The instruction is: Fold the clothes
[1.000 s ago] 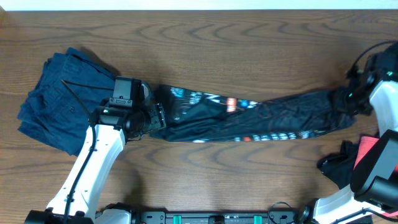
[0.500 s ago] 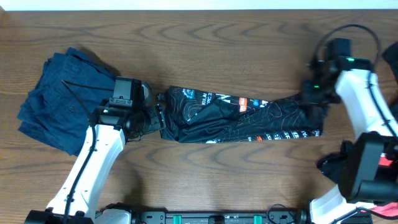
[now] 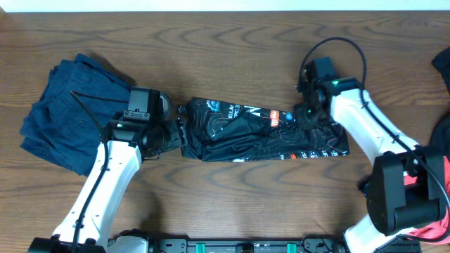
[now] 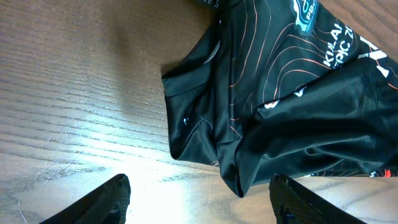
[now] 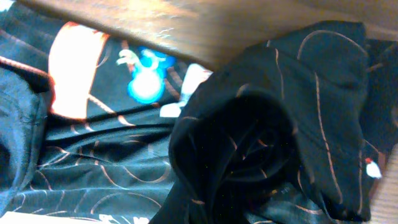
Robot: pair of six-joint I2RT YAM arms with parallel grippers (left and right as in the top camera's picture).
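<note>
The jersey [image 3: 246,137] ran left–right — my left gripper [image 4: 200,202] spread at its left end, the right gripper [image 3: 309,116] buried in cloth, grip untellable.

the black jersey [image 3: 260,131] lies flat as a long, crumpled band, to the right of the dark blue clothes pile [image 3: 63,112] and apart from it. fine orange contour lines, white lettering and small logos show; its far end is bunched up.

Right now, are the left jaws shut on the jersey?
No: the left wrist view shows the left gripper with jaws spread wide, the jersey edge lying unclamped between them.
</note>
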